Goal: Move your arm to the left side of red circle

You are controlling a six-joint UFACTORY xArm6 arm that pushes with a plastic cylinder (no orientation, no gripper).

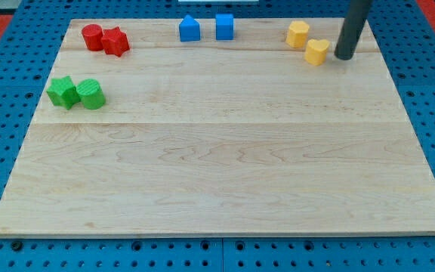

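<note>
My tip (345, 57), the bare end of a dark rod holding nothing, rests just right of the yellow heart-shaped block (317, 51). The red circle block (91, 36) sits far to that heart's left on the pale wooden board (225, 166), touching a red star-shaped block (115, 41).

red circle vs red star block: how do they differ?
The red circle is a smooth round cylinder; the red star has a notched, pointed outline. The circle sits nearer the board's left edge, the star on its right, touching it. Both are red, upright, near the view's top left, far from my tip.
</note>
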